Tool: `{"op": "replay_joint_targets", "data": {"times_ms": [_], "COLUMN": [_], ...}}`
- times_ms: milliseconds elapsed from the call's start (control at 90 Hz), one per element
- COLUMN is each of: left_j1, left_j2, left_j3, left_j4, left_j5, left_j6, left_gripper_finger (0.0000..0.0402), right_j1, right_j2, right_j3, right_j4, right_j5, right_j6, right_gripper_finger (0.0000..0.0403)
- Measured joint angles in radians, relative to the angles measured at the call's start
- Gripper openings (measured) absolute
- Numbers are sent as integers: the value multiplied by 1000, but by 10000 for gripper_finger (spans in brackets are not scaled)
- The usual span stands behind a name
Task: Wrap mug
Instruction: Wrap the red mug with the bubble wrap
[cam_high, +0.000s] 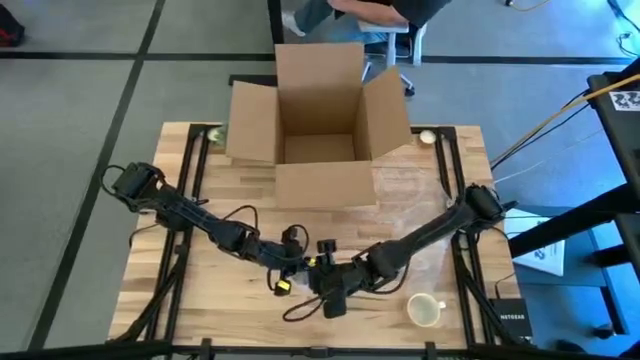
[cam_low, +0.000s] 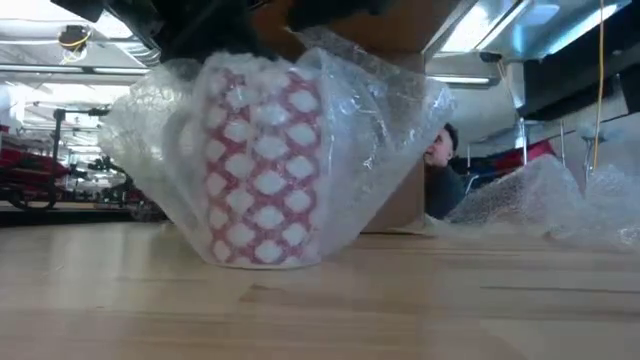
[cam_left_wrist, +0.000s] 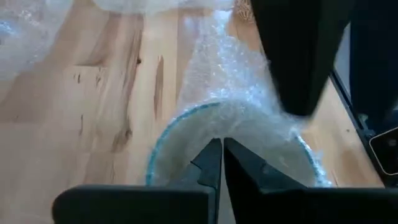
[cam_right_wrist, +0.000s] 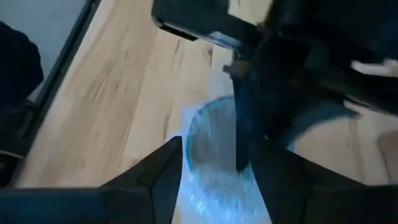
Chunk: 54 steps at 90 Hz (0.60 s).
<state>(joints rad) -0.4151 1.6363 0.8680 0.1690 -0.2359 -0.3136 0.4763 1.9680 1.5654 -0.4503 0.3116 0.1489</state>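
Bubble wrap (cam_low: 380, 120) cups the red-patterned mug (cam_low: 265, 165) on the table (cam_high: 200, 290), well clear of the cardboard box (cam_high: 318, 120).
Left tool (cam_left_wrist: 222, 163) is pinched closed on the wrap at the rim; right tool (cam_right_wrist: 211, 163) gapes, gripping nothing. Loose folds may spring back, or a tug could tip the mug.

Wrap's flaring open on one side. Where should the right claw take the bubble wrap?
Pinch the bubble wrap at the top edge of its loose flap, coming down from above. That flap stands clear of the wall of the red-and-white mug, so the open right claw would likely close on plastic alone. The left claw sits shut over the mug's mouth.
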Motion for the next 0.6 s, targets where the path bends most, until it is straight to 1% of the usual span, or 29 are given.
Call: {"op": "replay_joint_targets", "data": {"times_ms": [100, 167, 300, 378, 456, 522, 600], "left_j1": [-1, -10, -26, -33, -40, -52, -63], "left_j2": [0, -9, -75, -120, -166, -204, -232], "left_j3": [-1, -1, 16, 24, 25, 25, 26], "left_j4": [-10, -12, -31, -33, -91, -174, -275], "left_j5": [-2, 0, -12, -21, -27, -31, -54], "left_j6": [2, -2, 13, 30, 32, 22, -7], "left_gripper_finger": [0, 0, 0, 0, 0, 0, 0], "right_j1": [-15, -16, -13, -11, -11, -5, 3], "right_j2": [21, 21, 14, 9, 10, 9, 10], "right_j3": [-1, 11, 118, 205, 272, 297, 296], "right_j4": [-25, -52, -139, -258, -410, -505, -606], "right_j5": [-51, -50, -42, -43, -58, -87, -108], "right_j6": [2, 2, -28, -31, 10, 81, 160], "right_gripper_finger": [172, 172, 172, 172, 172, 172, 172]}}
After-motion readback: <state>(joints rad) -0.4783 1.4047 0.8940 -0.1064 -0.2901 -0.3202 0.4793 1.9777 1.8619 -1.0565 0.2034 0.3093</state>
